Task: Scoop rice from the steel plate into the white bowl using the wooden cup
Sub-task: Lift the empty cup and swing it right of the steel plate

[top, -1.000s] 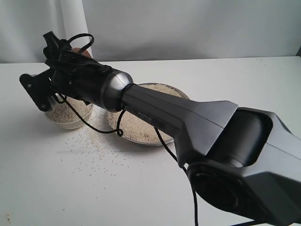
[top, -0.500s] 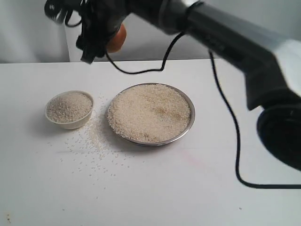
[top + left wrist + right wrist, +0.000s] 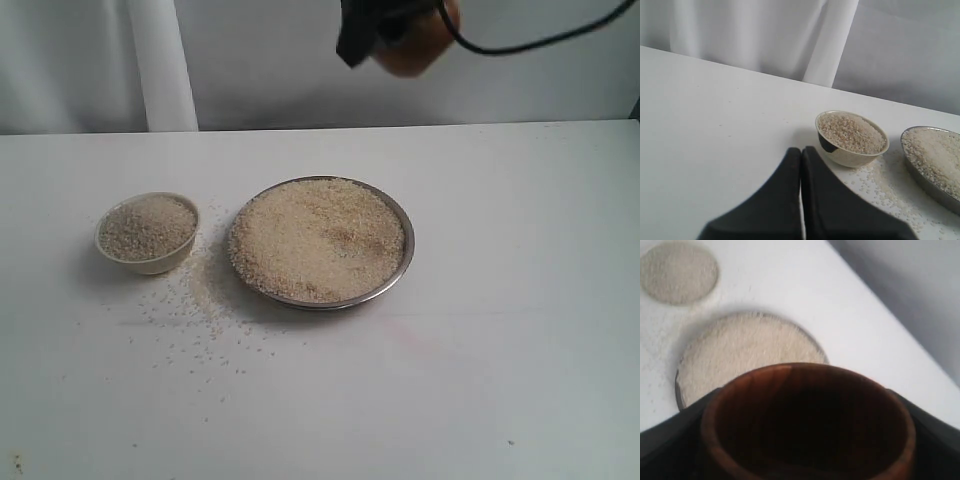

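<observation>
**Item 1. Cup** (image 3: 420, 50): Reddish wood. It is high above the table (image 3: 520, 330), over the far edge and beyond the plate (image 3: 404, 262). The right wrist view shows a dark inside with no grains visible.

**Item 2. Right gripper** (image 3: 372, 30): Jaws spread wide and clamped on the cup's sides.
- Risk: the wood is rounded and polished. A hard dig into the rice (image 3: 320, 240) could twist or slide the cup in the jaws.

**Item 3. Left gripper** (image 3: 801, 152): Fingers pressed together and holding nothing. It sits well above the table, away from the bowl (image 3: 845, 157).
- Risk: low, as a cup travelling to the bowl stays well clear of it.

**Item 4. Plate**: Steel, filled nearly to its thin rim.
- Risk: a steep or fast scoop pushes grains over the rim or shoves the plate sideways.

**Item 5. Bowl** (image 3: 150, 262): Cream, left of the plate and just apart from it. The rice is already heaped to the brim.
- Risk: this is the main one. Little room is left, so another full cup probably overflows.

**Item 6. Loose grains** (image 3: 200, 300): Scattered on the table between the bowl and plate and in front of them.
- Risk: an overfull or tilted cup carried across this gap adds to the spill.
</observation>
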### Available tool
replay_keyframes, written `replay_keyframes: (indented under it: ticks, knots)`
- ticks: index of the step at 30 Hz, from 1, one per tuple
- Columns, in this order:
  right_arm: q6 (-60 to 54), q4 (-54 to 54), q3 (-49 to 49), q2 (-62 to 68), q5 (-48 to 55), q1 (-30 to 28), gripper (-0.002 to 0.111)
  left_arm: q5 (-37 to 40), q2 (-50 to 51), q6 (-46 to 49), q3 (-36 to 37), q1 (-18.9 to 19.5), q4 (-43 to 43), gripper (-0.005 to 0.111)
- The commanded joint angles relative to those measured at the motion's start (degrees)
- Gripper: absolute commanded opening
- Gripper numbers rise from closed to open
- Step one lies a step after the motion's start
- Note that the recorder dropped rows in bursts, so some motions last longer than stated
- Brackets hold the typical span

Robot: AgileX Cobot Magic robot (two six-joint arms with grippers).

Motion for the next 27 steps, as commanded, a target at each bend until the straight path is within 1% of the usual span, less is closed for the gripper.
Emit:
replay_keyframes:
  ticks: [1, 3, 4, 6, 8, 11, 14, 15, 19, 22, 27]
  knots:
    - [-4.0, 3.5, 20.9, -6.4, -10.1, -4.2, 0.0, -0.6, -0.1, -0.2, -0.4, -0.3, -0.1, 0.0]
    - [-7.2, 7.4, 30.5, -9.3, -18.9, -6.3, 0.0, -0.6, -0.1, -0.2, -0.4, -0.3, -0.1, 0.0]
    - [-8.6, 10.8, 35.8, -10.8, -25.0, -7.6, 0.0, -0.6, -0.1, -0.2, -0.4, -0.3, -0.1, 0.0]
    - [-13.8, 19.2, 45.9, -13.0, -36.2, -9.9, 0.0, -0.6, -0.1, -0.2, -0.4, -0.3, -0.1, 0.0]
    - [-21.7, 28.7, 54.8, -14.3, -45.5, -12.1, 0.0, -0.6, -0.1, -0.2, -0.4, -0.3, -0.1, 0.0]
    - [-32.0, 41.1, 64.4, -14.5, -57.5, -14.3, 0.0, -0.6, -0.1, -0.2, -0.4, -0.3, -0.1, 0.0]
    - [-39.9, 51.5, 70.3, -14.5, -67.4, -14.8, 0.0, -0.6, -0.1, -0.2, -0.4, -0.3, -0.1, 0.0]
    - [-41.4, 52.7, 71.2, -14.5, -68.7, -14.8, 0.0, -0.6, -0.1, -0.2, -0.4, -0.3, -0.1, 0.0]
    - [-41.4, 52.0, 71.5, -15.1, -68.8, -14.2, 0.0, -0.6, -0.1, -0.2, -0.4, -0.3, -0.1, 0.0]
    - [-41.4, 51.0, 71.5, -17.2, -69.8, -13.2, 0.0, -0.6, -0.1, -0.2, -0.4, -0.3, -0.1, 0.0]
    - [-41.3, 51.0, 71.5, -20.9, -70.7, -13.0, 0.0, -0.6, -0.1, -0.2, -0.4, -0.3, -0.1, 0.0]
